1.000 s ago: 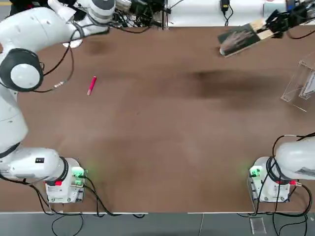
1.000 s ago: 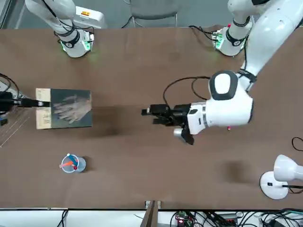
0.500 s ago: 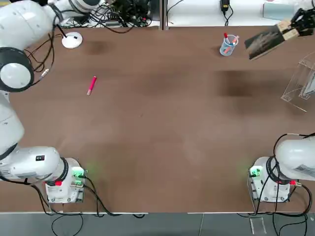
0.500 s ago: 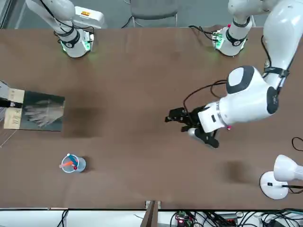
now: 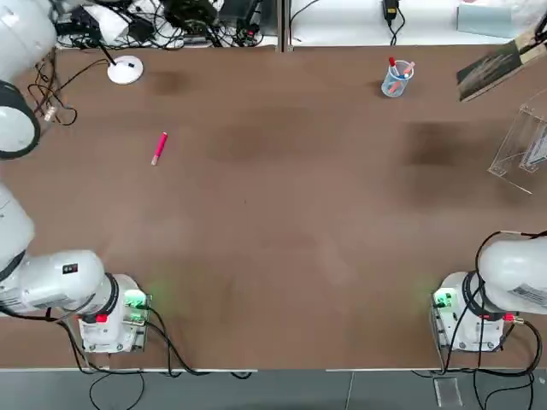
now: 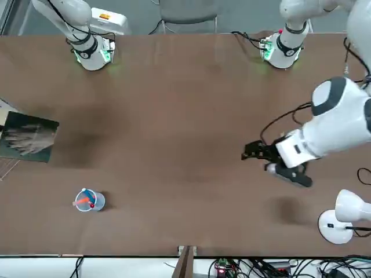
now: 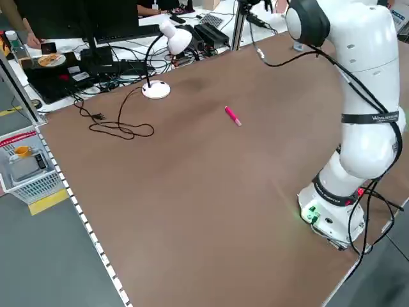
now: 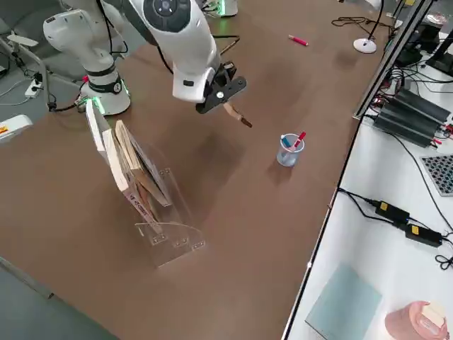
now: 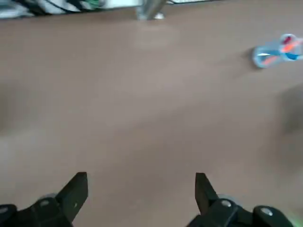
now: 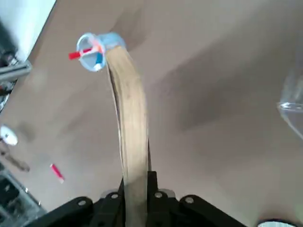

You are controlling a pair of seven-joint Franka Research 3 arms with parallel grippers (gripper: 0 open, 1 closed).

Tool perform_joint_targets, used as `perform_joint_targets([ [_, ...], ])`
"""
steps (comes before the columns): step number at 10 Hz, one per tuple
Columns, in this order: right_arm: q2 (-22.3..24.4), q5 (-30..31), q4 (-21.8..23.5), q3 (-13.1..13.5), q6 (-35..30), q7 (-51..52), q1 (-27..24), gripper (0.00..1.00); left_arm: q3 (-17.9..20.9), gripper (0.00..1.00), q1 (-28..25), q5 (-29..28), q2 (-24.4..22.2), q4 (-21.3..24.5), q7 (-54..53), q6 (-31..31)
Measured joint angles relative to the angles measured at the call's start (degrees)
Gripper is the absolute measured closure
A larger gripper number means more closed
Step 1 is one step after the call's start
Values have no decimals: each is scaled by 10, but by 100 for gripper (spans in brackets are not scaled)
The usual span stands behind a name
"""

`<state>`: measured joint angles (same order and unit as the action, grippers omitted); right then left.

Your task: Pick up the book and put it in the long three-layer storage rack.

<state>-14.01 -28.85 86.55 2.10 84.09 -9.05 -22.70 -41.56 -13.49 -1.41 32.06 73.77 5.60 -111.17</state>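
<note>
No writing reads; right gripper (image 10: 136, 187) jaws clamp the book (image 10: 129, 109), left gripper (image 9: 141, 198) jaws wide, empty.

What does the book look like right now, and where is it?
The book is thin and roughly square, with a dark grey cover showing a pale hand-like picture. It is up in the air, not on the table. The right gripper is shut on one edge of it, and in the right wrist view the book bends a little and shows its tan page edge. It hangs tilted near the table's far right corner, close to the clear acrylic rack but not in it yet.
</note>
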Motion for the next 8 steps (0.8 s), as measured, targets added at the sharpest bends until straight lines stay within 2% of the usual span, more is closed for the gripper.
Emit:
perform_joint_targets([
  [3,-25,51,-23,0,0,-18,-16,84,1,0,-28,-33,-30,0,0,43],
  [8,-88,125,-68,0,0,-24,-37,84,2,0,-67,-47,-56,0,0,96],
])
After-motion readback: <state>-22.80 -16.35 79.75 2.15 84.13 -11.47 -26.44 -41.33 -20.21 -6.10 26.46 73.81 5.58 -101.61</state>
